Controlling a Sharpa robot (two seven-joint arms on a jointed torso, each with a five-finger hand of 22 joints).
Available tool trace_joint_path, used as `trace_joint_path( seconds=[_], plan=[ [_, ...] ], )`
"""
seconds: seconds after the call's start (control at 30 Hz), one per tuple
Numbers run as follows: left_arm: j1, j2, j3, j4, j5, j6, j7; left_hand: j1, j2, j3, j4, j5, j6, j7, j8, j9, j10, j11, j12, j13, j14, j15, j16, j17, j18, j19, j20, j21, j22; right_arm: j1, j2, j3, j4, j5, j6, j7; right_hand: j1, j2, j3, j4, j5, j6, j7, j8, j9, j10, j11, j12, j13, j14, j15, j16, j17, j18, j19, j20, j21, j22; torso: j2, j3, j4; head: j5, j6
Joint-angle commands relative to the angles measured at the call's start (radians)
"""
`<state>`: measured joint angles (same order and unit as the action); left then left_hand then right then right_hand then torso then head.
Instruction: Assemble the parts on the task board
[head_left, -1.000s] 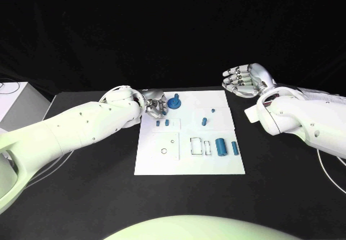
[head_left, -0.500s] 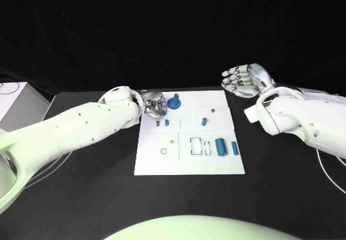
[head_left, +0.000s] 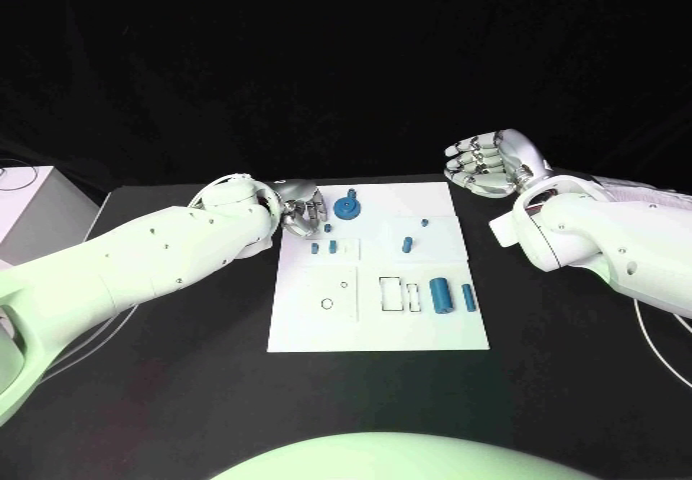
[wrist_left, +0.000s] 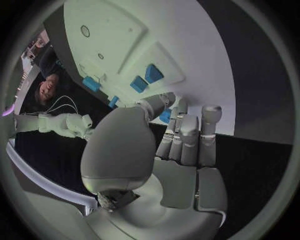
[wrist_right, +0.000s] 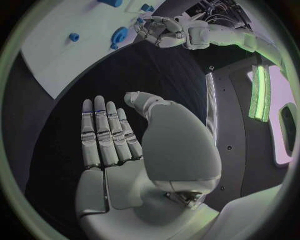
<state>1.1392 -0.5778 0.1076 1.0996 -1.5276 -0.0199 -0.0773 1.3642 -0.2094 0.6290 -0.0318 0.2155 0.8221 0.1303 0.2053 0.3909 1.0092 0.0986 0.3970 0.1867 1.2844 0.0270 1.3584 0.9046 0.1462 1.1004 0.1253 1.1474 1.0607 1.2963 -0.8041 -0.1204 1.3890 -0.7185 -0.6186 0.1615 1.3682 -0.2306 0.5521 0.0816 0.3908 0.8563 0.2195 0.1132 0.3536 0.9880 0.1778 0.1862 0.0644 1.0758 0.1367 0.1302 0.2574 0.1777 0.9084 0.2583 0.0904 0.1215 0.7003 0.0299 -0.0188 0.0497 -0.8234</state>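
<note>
Left hand (head_left: 303, 213): released, fingers spread beside the round blue part (head_left: 348, 208) at the board's (head_left: 310, 320) far edge.
Right hand (head_left: 488, 160): released, raised off the desk.
Risk: the part could be knocked askew by a careless regrasp.

1 task board (head_left: 378, 320), 8 blue parts (head_left: 441, 296), 2 hands (head_left: 303, 212).
</note>
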Motion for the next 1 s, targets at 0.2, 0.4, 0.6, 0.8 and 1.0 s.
trace_joint_path(
  seconds=[0.2,0.4,0.6,0.8,1.0],
  plan=[
    [-0.020,-0.035,0.039,0.010,0.112,-0.083,0.014,0.016,0.014,0.020,-0.006,0.002,0.041,0.035,0.025,0.013,-0.016,0.003,0.010,0.007,-0.041,0.002,-0.022,-0.072,0.007,-0.039,0.001,-0.036,-0.038,-0.001,-0.003,0.000,-0.032,-0.194,0.147,-0.061,0.031,0.028,-0.061,-0.047,-0.058,0.098,-0.032,0.043,0.004,0.134,-0.057,0.011,0.001,0.246,-0.093,0.140,0.105,0.005,0.216,-0.106,0.145,0.068,-0.003,0.0009,0.0018,-0.009,0.009],
    [-0.037,-0.070,0.076,0.037,0.247,-0.113,0.046,0.013,0.011,0.013,-0.010,0.000,0.057,0.039,0.038,0.017,-0.009,0.003,0.032,0.017,-0.057,0.002,-0.038,-0.105,0.014,-0.070,0.001,-0.061,-0.065,-0.001,-0.004,0.000,-0.045,-0.342,0.209,-0.099,0.037,0.048,-0.114,-0.068,-0.066,0.161,-0.058,0.041,-0.018,0.232,-0.088,-0.040,0.004,0.372,-0.132,0.287,0.259,-0.006,0.260,-0.171,0.350,0.221,-0.003,-0.0005,0.0039,-0.011,0.016],
    [-0.045,-0.100,0.088,0.077,0.276,-0.103,0.081,0.022,0.013,0.003,-0.021,0.003,0.055,0.035,0.040,0.016,-0.023,-0.002,0.076,0.042,-0.064,-0.001,-0.038,-0.104,0.016,-0.082,0.000,-0.070,-0.073,-0.004,-0.005,0.000,-0.043,-0.466,0.224,-0.140,0.033,0.042,-0.115,-0.068,-0.068,0.184,-0.074,0.030,-0.034,0.340,-0.120,-0.027,0.056,0.408,-0.157,0.480,0.415,0.002,0.264,-0.189,0.497,0.343,-0.004,-0.0020,0.0058,-0.011,0.022],
    [-0.068,-0.133,0.106,0.134,0.289,-0.133,0.099,0.031,0.029,0.003,-0.035,0.006,0.063,0.031,0.043,0.012,-0.042,-0.012,0.192,0.104,-0.052,-0.011,-0.021,-0.079,0.014,-0.078,-0.009,-0.056,-0.059,-0.008,0.001,0.000,-0.041,-0.609,0.247,-0.219,0.024,0.028,-0.104,-0.056,-0.070,0.178,-0.075,0.023,-0.040,0.329,-0.123,0.004,0.120,0.392,-0.159,0.630,0.539,0.002,0.256,-0.191,0.532,0.382,-0.002,-0.0034,0.0030,-0.018,0.028],
    [-0.145,-0.187,0.187,0.217,0.577,-0.195,0.168,0.017,0.047,0.033,-0.026,0.006,0.069,0.043,0.043,0.008,-0.123,0.007,0.211,0.106,-0.211,0.003,-0.169,-0.356,0.038,-0.193,-0.003,-0.155,-0.156,-0.013,0.020,0.000,-0.043,-0.763,0.280,-0.305,0.011,0.017,-0.077,-0.032,-0.083,0.171,-0.066,0.017,-0.043,0.264,-0.106,-0.057,0.114,0.418,-0.149,0.834,0.707,0.002,0.273,-0.183,0.562,0.410,-0.002,0.0006,0.0025,-0.037,0.034]
  ],
)
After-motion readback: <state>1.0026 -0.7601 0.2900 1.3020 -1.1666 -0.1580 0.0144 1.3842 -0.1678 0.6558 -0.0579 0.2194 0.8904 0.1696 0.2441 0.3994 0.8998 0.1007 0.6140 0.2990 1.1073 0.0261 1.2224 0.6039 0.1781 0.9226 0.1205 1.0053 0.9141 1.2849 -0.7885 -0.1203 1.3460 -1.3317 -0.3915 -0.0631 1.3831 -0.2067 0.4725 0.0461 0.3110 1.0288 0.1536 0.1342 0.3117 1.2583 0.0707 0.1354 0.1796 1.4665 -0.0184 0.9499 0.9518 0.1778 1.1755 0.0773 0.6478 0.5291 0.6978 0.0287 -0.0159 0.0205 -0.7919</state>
